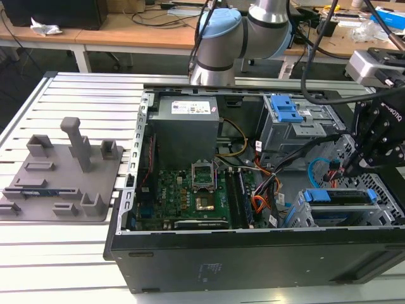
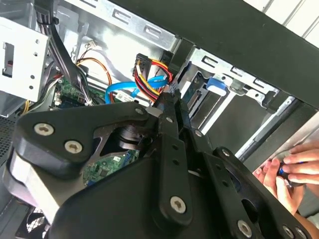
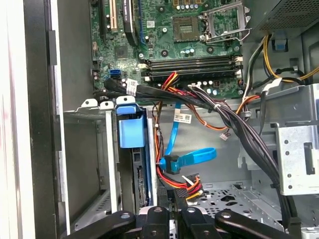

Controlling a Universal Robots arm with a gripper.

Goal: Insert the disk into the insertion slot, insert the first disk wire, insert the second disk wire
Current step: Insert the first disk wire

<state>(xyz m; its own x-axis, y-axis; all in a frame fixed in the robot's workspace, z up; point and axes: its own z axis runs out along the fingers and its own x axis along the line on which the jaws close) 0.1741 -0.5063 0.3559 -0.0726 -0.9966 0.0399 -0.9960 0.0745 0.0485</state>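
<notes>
Closed on the first disk wire (image 3: 185, 183), the gripper (image 3: 174, 213).

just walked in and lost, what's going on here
A robot arm's gripper is inside an open PC case. The disk sits in the slot. The gripper is closed on a wire among the red-orange wires and the blue cable beside the disk; whether either is plugged in can't be seen.

In the second wrist view the gripper (image 2: 168, 101) hides the plug of the first disk wire (image 2: 153, 74).
</notes>
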